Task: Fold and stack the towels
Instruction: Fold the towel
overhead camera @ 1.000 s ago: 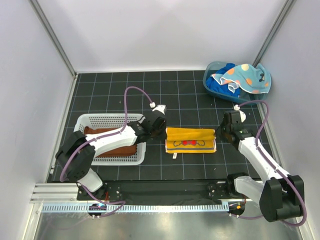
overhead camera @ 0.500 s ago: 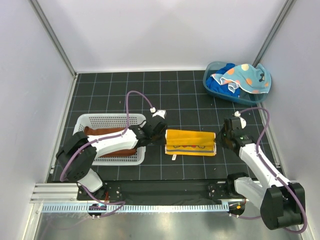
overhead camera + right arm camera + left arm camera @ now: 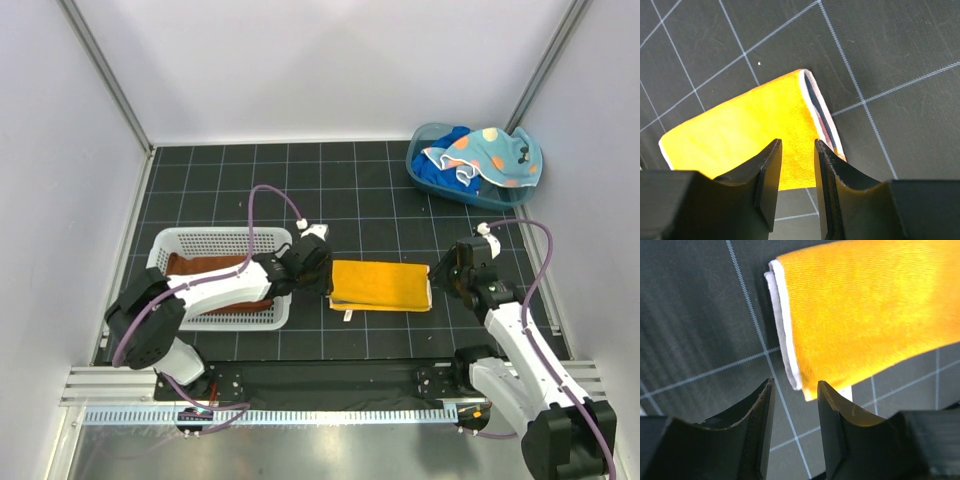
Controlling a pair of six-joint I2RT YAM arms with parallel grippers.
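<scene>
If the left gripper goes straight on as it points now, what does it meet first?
Likely the yellow towel, at its white-edged end just ahead of the left gripper; height is unclear.

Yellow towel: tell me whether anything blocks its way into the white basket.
Only the left gripper, open at the yellow towel's left edge, stands between it and the white basket. A brown towel already lies inside.
</scene>
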